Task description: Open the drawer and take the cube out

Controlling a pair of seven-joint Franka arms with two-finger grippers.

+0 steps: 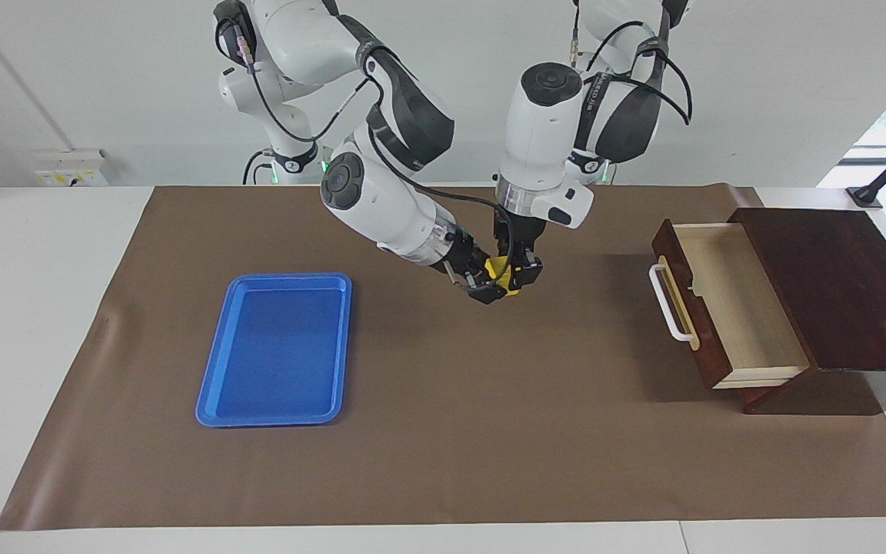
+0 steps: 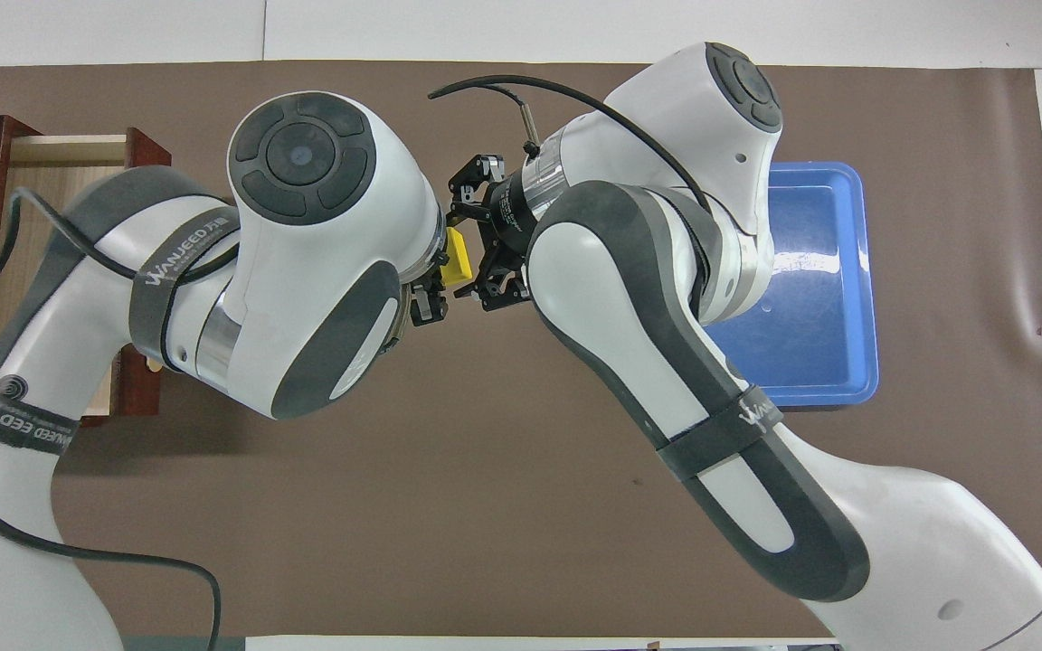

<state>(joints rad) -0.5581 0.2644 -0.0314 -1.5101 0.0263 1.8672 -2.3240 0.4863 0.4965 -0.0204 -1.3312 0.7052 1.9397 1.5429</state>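
The yellow cube (image 1: 498,267) (image 2: 459,262) hangs in the air over the middle of the brown mat. My left gripper (image 1: 517,277) points straight down and is shut on it. My right gripper (image 1: 489,282) (image 2: 478,250) comes in slantwise from the right arm's end and sits around the cube's free side; I cannot see whether it grips. The drawer (image 1: 735,300) (image 2: 42,181) stands pulled open at the left arm's end, white handle (image 1: 670,304) toward the table's middle, with its pale inside showing bare.
A flat blue tray (image 1: 274,346) (image 2: 824,271) lies on the mat toward the right arm's end with nothing in it. The dark wooden box (image 1: 835,285) holding the drawer sits at the table's edge. The brown mat (image 1: 443,431) covers most of the table.
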